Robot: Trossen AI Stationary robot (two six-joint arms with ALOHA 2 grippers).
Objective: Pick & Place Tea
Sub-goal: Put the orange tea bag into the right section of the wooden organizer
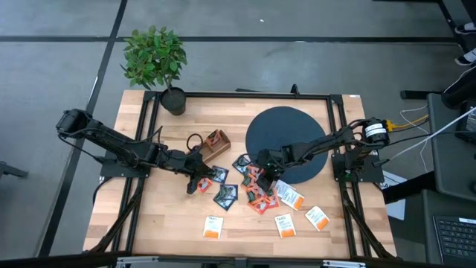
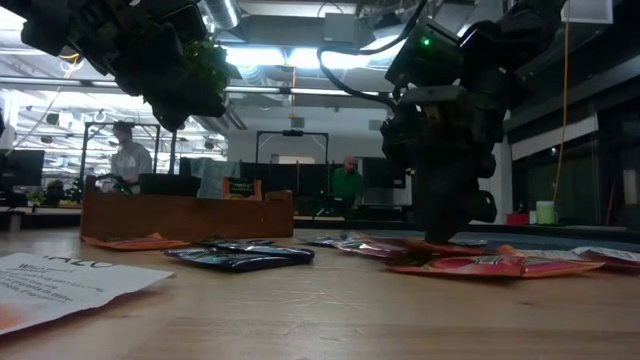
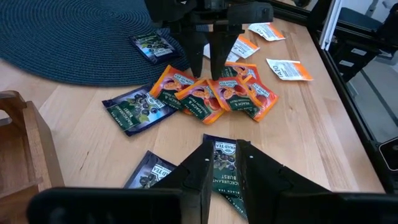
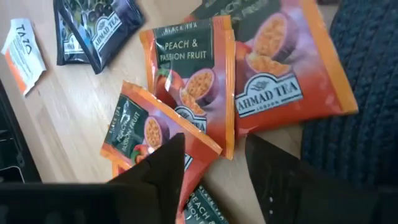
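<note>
High view: wooden table (image 1: 156, 216), grey floor around.

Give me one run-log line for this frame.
left end effector: slightly open above dark tea sachets | right end effector: open over peach sachets

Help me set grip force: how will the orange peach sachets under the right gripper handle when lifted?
Orange peach sachets look flat, thin and glossy, so probably light, floppy and somewhat slippery. They overlap in a heap, so the open right gripper may drag a neighbour along.
</note>
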